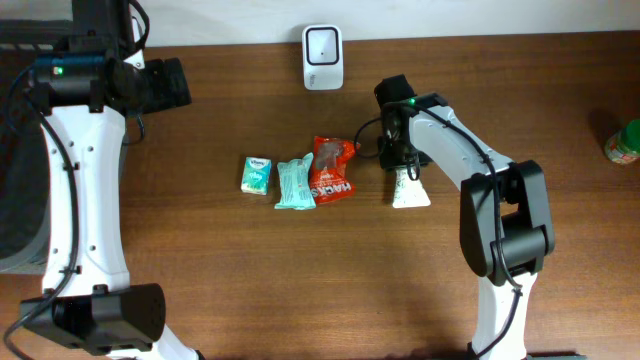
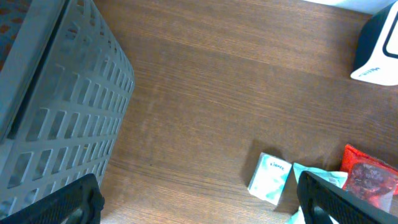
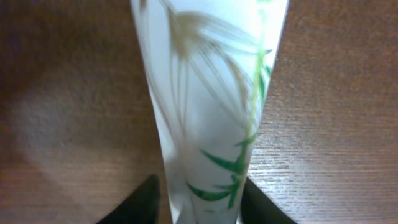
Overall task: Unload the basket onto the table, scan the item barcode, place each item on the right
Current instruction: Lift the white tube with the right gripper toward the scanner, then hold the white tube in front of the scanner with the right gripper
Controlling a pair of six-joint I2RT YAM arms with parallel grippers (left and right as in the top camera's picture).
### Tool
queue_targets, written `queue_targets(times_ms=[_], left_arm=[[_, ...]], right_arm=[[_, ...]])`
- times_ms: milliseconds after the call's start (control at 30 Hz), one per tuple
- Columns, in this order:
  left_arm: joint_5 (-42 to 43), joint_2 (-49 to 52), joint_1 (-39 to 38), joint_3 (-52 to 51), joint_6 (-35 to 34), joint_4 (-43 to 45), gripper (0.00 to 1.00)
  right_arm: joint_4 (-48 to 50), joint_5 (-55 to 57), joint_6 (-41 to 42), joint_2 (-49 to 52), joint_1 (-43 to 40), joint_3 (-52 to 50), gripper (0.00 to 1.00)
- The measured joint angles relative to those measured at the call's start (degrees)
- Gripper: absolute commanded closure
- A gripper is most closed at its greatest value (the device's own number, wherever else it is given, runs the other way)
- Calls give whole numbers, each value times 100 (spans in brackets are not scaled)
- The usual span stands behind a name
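Right gripper (image 3: pixel 199 202) is closing around the narrow end of the white tube with green leaf print (image 1: pixel 410 188); the tube lies flat on the brown wooden table (image 1: pixel 250 280), just right of the red snack packet (image 1: pixel 332 170). Left gripper (image 2: pixel 199 202) has its jaws spread wide, beside the grey slotted plastic basket (image 2: pixel 56 93).

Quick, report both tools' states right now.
Left tool: open, holding nothing.
Right tool: closing around the narrow end of the white pouch.
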Motion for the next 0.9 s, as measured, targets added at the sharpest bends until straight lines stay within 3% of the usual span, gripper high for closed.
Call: queue_targets(times_ms=[67, 133, 533, 900], left_arm=[[0, 0, -2, 0, 0, 0, 1], [-2, 0, -2, 0, 0, 0, 1], [0, 0, 0, 0, 0, 0, 1], [-2, 0, -2, 0, 2, 0, 1]], right_arm=[[46, 33, 15, 0, -2, 0, 82], [35, 55, 28, 0, -2, 9, 96], [-356, -98, 13, 39, 17, 1530, 96], [2935, -411, 7, 155, 608, 1965, 96]])
